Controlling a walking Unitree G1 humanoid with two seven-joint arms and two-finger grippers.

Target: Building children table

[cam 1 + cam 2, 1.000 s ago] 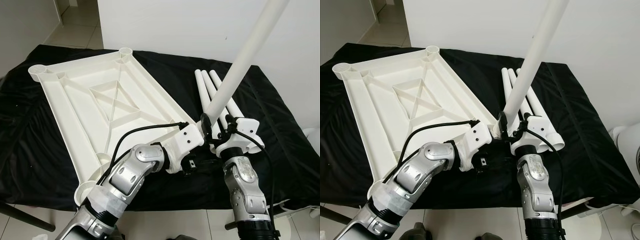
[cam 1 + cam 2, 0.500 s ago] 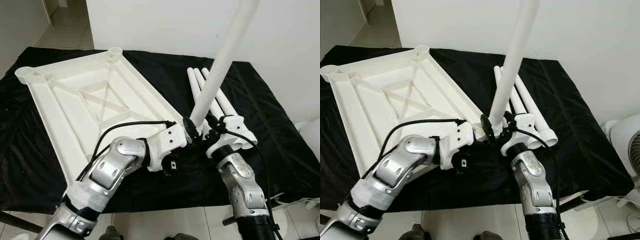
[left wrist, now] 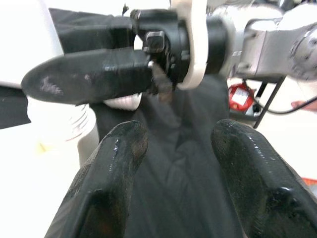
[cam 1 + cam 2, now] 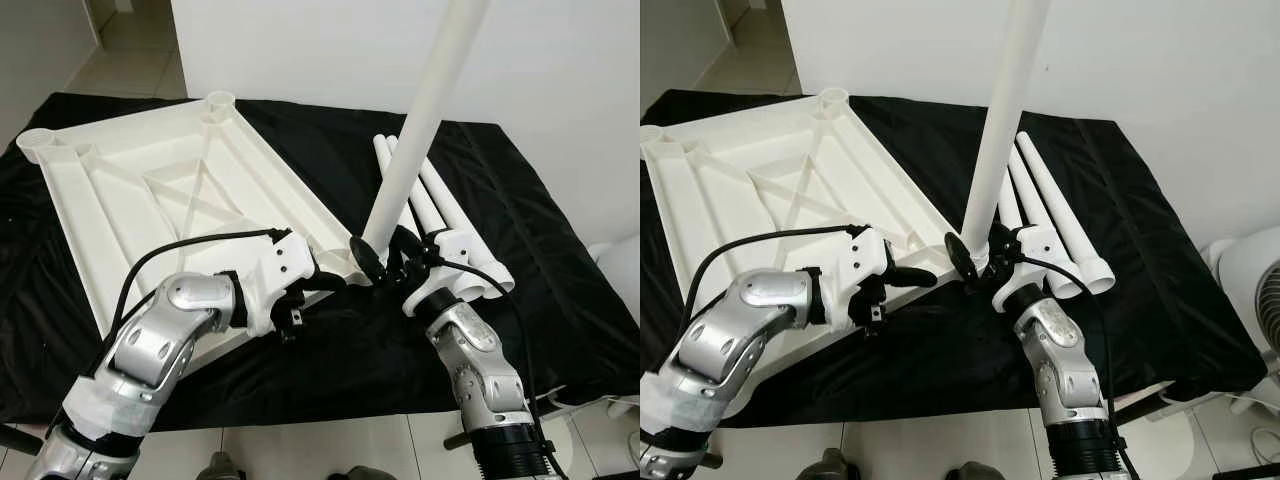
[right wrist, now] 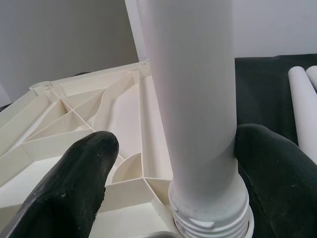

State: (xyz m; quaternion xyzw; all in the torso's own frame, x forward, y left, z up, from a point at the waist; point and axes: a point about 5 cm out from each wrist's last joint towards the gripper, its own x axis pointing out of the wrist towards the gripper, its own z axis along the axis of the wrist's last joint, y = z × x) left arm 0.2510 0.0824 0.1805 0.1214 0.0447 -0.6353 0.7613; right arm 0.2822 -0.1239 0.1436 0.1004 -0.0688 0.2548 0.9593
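Note:
The white table top [image 4: 150, 200] lies upside down on the black cloth. A long white table leg [image 4: 420, 110] stands almost upright with its threaded end [image 5: 208, 223] at the top's near right corner socket. My right gripper [image 4: 380, 258] is open around the leg just above that end, one black finger on each side [image 5: 178, 148]. To the left, my left gripper [image 4: 335, 280] hovers open over the cloth with nothing between its fingers [image 3: 178, 144]. It points at the leg's base and does not touch it.
Three spare white legs [image 4: 440, 200] lie side by side on the cloth behind my right gripper. The cloth-covered table [image 4: 560, 280] ends close in front of me. A white wall runs behind it, and a fan [image 4: 1260, 300] stands at the right.
The leg has swung from a lean to nearly upright over the corner socket. My left gripper has drawn back to the left, away from the leg's base. The camera has shifted too.

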